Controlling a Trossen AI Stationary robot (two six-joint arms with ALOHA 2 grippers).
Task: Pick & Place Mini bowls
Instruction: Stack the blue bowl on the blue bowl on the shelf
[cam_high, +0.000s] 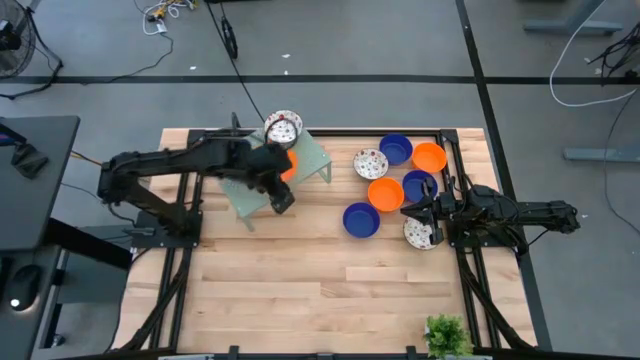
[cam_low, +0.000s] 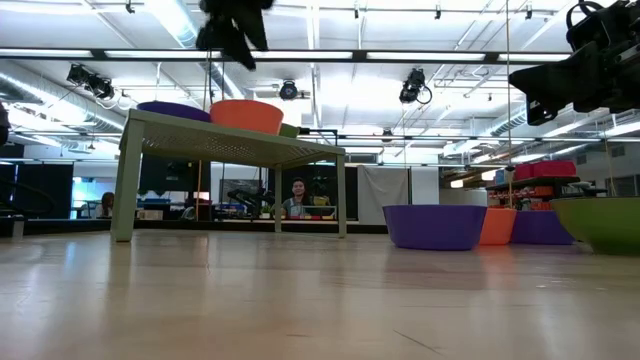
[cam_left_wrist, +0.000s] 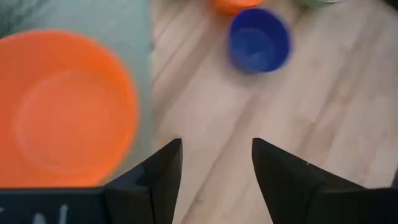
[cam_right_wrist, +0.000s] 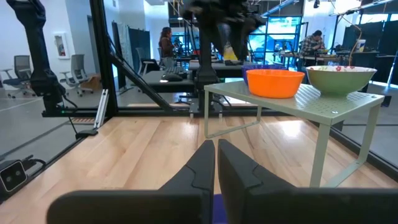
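Observation:
A pale green perforated rack (cam_high: 310, 160) stands on its legs at the table's far left. On its top rest an orange mini bowl (cam_left_wrist: 62, 112), a speckled one (cam_high: 283, 128) and a blue one (cam_low: 175, 110). My left gripper (cam_left_wrist: 216, 165) is open and empty, above the rack's near edge beside the orange bowl (cam_high: 289, 166). Several more blue, orange and speckled bowls sit on the table at the right, among them a blue one (cam_high: 360, 220) and an orange one (cam_high: 386, 194). My right gripper (cam_right_wrist: 216, 163) is shut and empty, raised over that cluster (cam_high: 407, 210).
The rack's legs (cam_right_wrist: 323, 155) stand on the wood. Bare wood (cam_high: 300, 290) fills the near half of the table. A small green plant (cam_high: 447, 335) sits at the near right corner. Black frame rails (cam_high: 470, 290) run along the table's sides. People show in the room beyond.

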